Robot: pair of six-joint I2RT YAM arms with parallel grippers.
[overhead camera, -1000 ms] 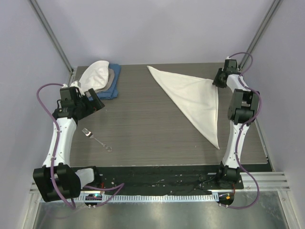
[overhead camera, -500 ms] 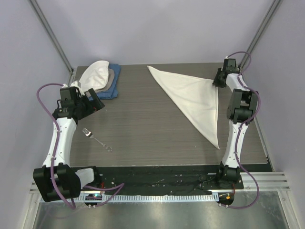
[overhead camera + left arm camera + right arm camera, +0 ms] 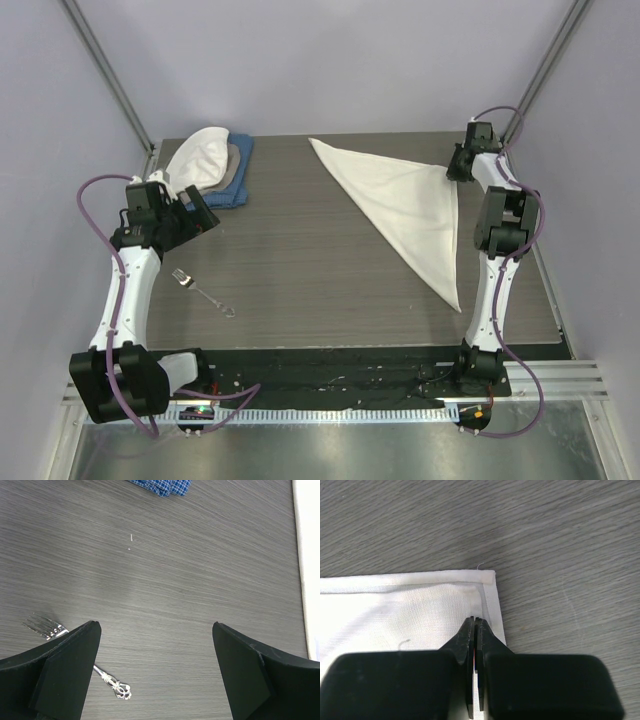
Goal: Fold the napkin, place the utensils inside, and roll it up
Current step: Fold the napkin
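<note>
White, tan, blue cloths (image 3: 205, 165) stacked on table (image 3: 300, 260)

Light falls soft and even from overhead, bright all round. On the table (image 3: 300, 260) the arms throw only faint, blurry shadows. From above the napkin (image 3: 410, 205) looks close to washed out, yet the right wrist camera picks out its weave crisply, while the right gripper (image 3: 475, 622), hard against the lens, is a soft black mass. In the left wrist view a pale sheen crosses the table's grain, the fork (image 3: 47, 627) glints, and the left gripper (image 3: 155, 625) shows flat black, without detail.
</note>
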